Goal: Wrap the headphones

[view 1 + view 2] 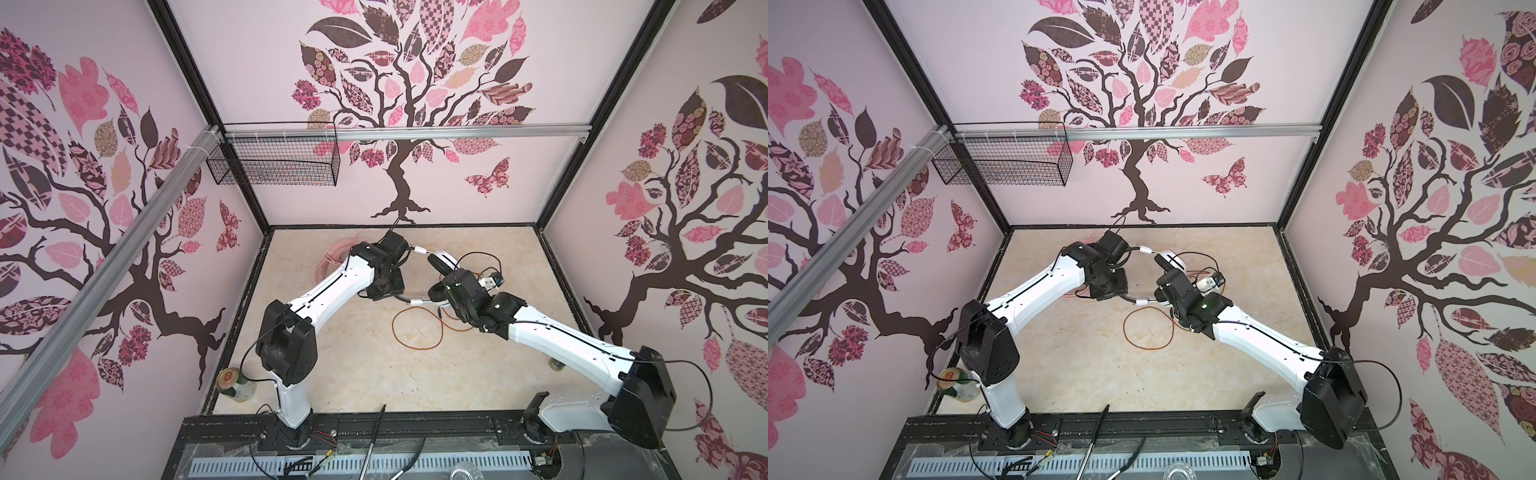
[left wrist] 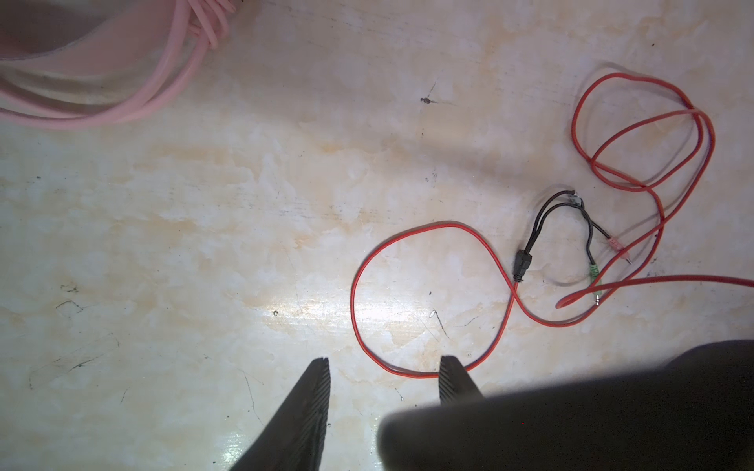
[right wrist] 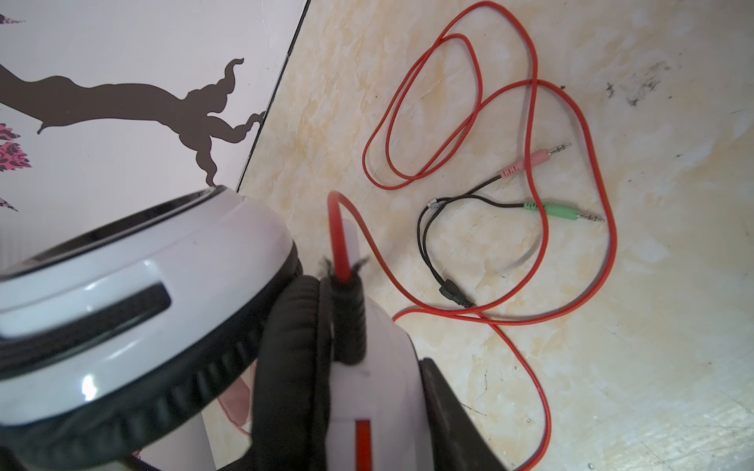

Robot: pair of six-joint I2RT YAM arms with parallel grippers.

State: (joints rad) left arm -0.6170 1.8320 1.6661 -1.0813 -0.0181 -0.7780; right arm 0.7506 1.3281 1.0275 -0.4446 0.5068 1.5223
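Right claw (image 3: 367, 391) is clamped on the white-and-black headset (image 3: 122, 285), gripping by one earcup as far as I can tell. It holds the headset up off the counter (image 2: 204, 244), far of the middle and a bit right. I only see one of its fingers; the other is hidden behind the earpad.

Left claw (image 2: 385, 365) is about half open and closing on the headset's headband. It sits well above the counter, at the left end of the headset. The cord runs under one fingertip, not between the two.

The pink cable (image 2: 61, 61) lies far left, behind the left arm, bundled.

Risks as I see them:
- If the left claw shuts here, it stays well above the cord. The cord is thin, lies flat and is off-centre, so an easy miss.
- A finger pressing down on the cord could pin it, and any lift by the right arm would then tug the headset in its grip.
- The cord crosses itself in several loops, so pulling one strand may tighten a knot instead of feeding a wrap.
- The green and pink plugs (image 3: 559, 212) lie inside the loops and could snag.
- The wrists are close together, so a collision is possible if both arms move in.
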